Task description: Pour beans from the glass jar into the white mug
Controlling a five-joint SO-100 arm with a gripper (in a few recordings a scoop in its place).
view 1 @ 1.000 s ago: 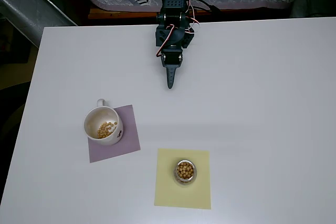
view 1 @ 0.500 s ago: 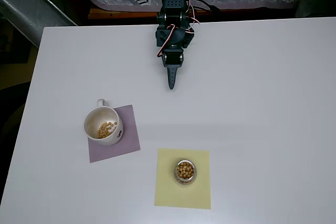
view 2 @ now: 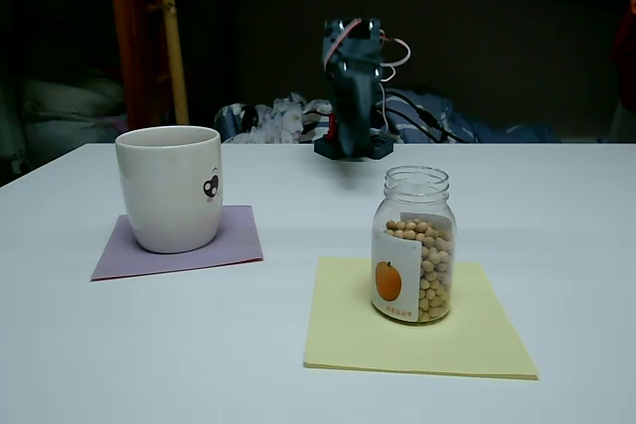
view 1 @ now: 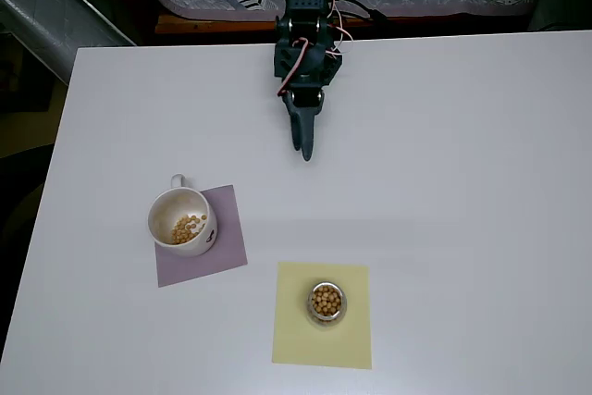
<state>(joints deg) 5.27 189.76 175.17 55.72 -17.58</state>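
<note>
Glass jar point(view 2: 414, 243) upright on a yellow paper square point(view 1: 323, 314), long axis vertical, open mouth facing up, orange-fruit label toward the fixed camera; filled more than halfway with tan beans point(view 2: 432, 267). White mug point(view 1: 182, 220) upright on a purple paper square point(view 1: 227, 242) to the left in both views, a few beans at its bottom, loop handle pointing toward the far edge of the white counter point(view 1: 462, 182). Dark arm at the far counter edge, jaws point(view 1: 304, 141) open and empty, tip pointing toward the near side, well apart from jar and mug.
</note>
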